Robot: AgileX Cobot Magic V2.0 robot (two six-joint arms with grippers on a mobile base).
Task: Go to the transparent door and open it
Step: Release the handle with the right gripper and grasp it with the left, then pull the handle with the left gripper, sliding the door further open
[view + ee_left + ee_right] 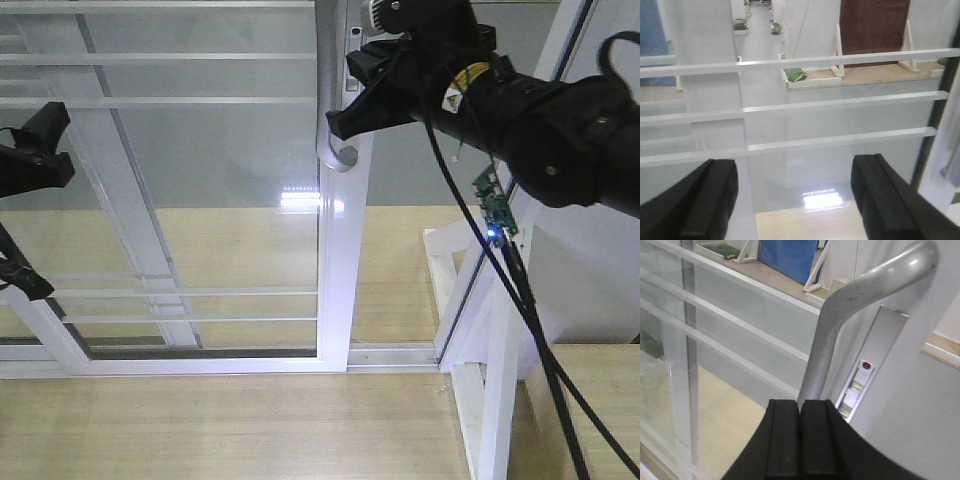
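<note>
The transparent door [240,170] is a glass panel in a glossy white frame with thin white bars. Its curved grey handle [333,150] sits on the right rail [345,260]. My right gripper [340,122] is shut, with nothing between its fingers, and its tips are right at the handle's lower bend. In the right wrist view the closed gripper [800,407] points at the handle [840,325], beside a latch slot [860,382]. My left gripper [45,205] hangs open at the far left before the glass. The left wrist view shows this open gripper [795,192] facing the door's bars [790,106].
A second barred glass panel [130,230] overlaps behind the door on the left. A white frame post with a brace [480,330] stands at the right. Black cables [530,320] and a small green circuit board [490,195] hang from the right arm. The floor [230,430] is pale wood.
</note>
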